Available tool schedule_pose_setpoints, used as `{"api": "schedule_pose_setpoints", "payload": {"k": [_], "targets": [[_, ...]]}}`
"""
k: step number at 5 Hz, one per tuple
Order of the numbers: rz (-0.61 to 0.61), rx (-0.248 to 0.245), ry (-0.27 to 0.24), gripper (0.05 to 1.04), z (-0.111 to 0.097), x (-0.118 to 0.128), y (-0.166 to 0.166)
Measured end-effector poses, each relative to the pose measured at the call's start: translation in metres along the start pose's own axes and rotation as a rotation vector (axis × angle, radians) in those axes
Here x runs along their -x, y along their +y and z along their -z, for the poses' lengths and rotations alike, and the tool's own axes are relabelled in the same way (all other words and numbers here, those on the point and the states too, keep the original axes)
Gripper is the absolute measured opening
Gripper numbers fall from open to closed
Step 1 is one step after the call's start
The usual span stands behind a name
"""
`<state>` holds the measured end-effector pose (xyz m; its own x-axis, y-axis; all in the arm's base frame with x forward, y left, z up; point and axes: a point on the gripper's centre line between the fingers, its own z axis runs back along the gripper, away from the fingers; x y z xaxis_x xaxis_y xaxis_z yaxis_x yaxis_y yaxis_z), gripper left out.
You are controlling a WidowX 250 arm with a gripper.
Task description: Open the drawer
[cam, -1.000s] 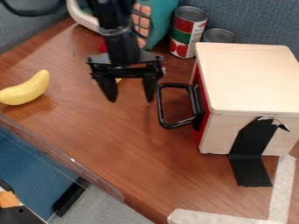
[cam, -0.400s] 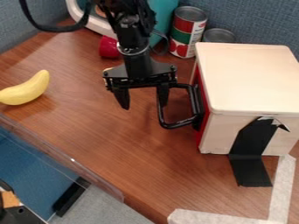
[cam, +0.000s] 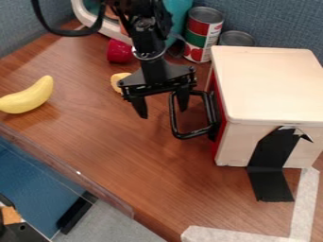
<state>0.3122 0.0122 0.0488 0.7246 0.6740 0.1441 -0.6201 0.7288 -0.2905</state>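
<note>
My black gripper (cam: 164,113) hangs over the table just left of the wooden box, with its fingers apart. Its right finger overlaps the upper left part of the black drawer handle (cam: 191,135); whether it touches the handle or sits inside its loop, I cannot tell. The left finger is outside the handle, to its left. The handle sticks out from the red drawer front (cam: 217,137), which sits flush against the pale wooden box (cam: 274,85), so the drawer looks closed.
A yellow banana (cam: 27,97) lies at the left. Behind the gripper are a red cup (cam: 119,51), a yellow piece (cam: 117,81) and a tomato can (cam: 203,35); a second can (cam: 237,38) stands behind the box. A clear rail (cam: 75,175) borders the table's front left.
The gripper has moved right and slightly toward the camera, from left of the handle to where its right finger overlaps it. The handle and the box have not moved.
</note>
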Motion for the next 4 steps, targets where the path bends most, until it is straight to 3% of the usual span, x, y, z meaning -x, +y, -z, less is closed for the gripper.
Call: {"api": "schedule_pose_setpoints", "payload": {"k": [1, 3, 4], "targets": [[-0.049, 0.012, 0.021, 0.999, 0.008, -0.001, -0.001], [-0.068, -0.039, 0.030, 0.950, 0.030, 0.002, 0.005], [-0.052, -0.048, 0.017, 0.667, 0.034, 0.004, 0.005]]}}
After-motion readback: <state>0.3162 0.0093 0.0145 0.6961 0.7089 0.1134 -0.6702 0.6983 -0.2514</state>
